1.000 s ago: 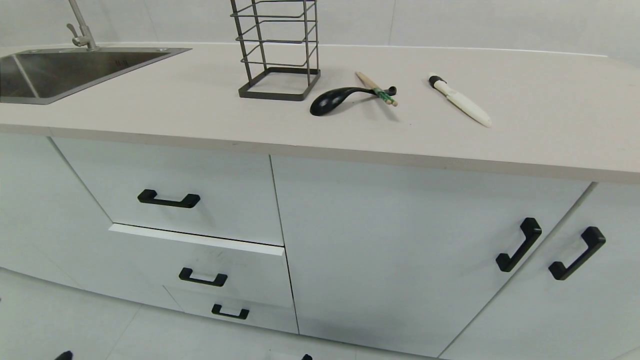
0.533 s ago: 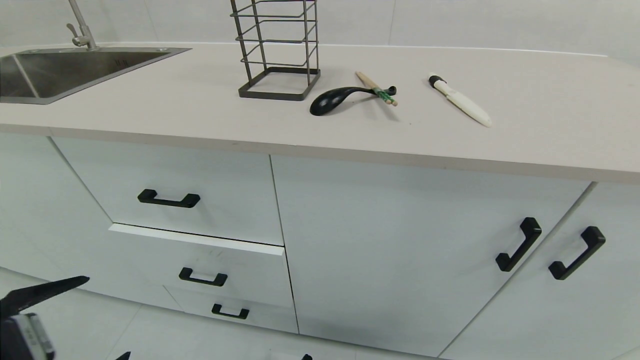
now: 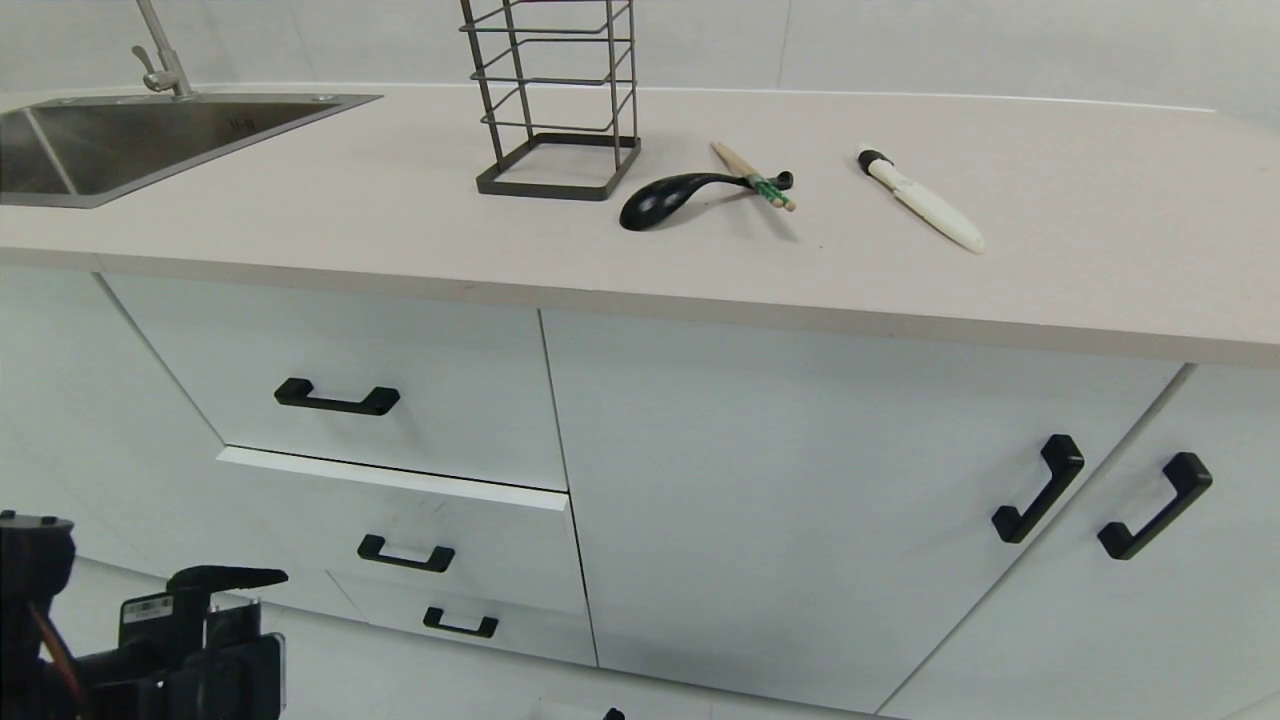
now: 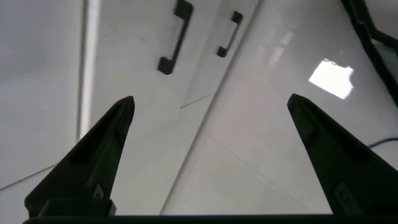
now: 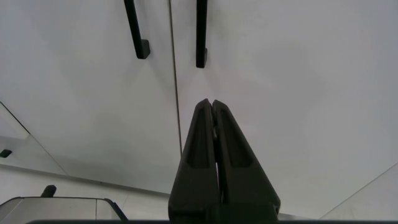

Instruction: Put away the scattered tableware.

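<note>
On the beige counter (image 3: 300,230) lie a black spoon (image 3: 662,198), a pair of wooden chopsticks (image 3: 752,176) resting across the spoon's handle, and a white knife with a black end (image 3: 920,201). A dark wire rack (image 3: 555,100) stands upright just left of the spoon. My left gripper (image 4: 210,99) is open with nothing between its fingers, low in front of the drawers; one finger (image 3: 232,577) shows at the head view's lower left. My right gripper (image 5: 212,103) is shut on nothing, facing two black cabinet door handles (image 5: 200,34).
A steel sink (image 3: 130,140) with a tap sits at the counter's far left. Below are white drawers with black handles (image 3: 337,400); the middle drawer (image 3: 400,487) stands slightly out. Cabinet doors with handles (image 3: 1037,490) are to the right. Pale floor tiles (image 4: 267,155) lie below.
My left arm has come down into the head view at the lower left and turned, its finger now level. The tableware on the counter has not moved.
</note>
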